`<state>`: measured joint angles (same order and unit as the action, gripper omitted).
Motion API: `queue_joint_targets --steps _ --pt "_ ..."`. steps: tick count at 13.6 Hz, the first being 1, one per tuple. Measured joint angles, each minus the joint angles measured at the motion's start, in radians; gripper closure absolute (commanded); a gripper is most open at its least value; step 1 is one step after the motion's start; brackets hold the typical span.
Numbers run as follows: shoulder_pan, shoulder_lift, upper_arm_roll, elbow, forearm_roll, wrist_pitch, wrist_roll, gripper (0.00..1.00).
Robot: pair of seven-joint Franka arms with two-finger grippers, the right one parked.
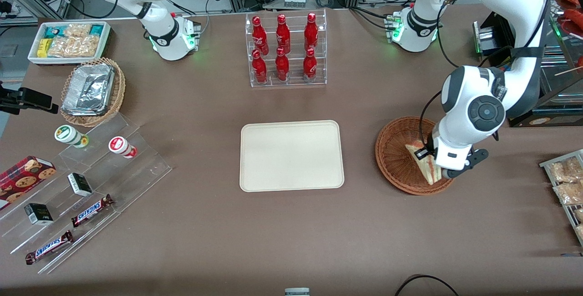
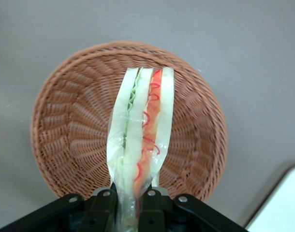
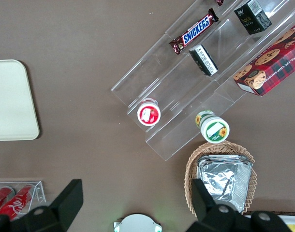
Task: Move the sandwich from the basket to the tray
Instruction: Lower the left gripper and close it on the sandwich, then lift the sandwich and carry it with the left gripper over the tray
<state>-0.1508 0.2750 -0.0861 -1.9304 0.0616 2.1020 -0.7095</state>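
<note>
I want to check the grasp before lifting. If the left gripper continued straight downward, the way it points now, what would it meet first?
The gripper is shut on the sandwich, which hangs in line with it. Going straight on, the sandwich's tip would probably press first into the woven floor of the basket; how much gap remains is unclear.

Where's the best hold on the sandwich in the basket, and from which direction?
Pinch across the flat bread faces at one end of the sandwich, coming from above the basket. It stands on edge, layers up, so the faces suit the fingers; the gripper already looks shut there.
</note>
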Motion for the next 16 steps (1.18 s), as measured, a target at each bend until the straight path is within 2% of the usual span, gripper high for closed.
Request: queue_joint_targets --steps 5,8,16 --pt "-0.131 0.154 -0.030 0.152 -0.007 -0.024 0.058 1.00" --pt "-0.207 0.255 -0.032 0.323 -0.077 -0.111 0.050 1.00" --pt "-0.439 0.438 -0.036 0.550 -0.087 -0.120 -0.256 1.00"
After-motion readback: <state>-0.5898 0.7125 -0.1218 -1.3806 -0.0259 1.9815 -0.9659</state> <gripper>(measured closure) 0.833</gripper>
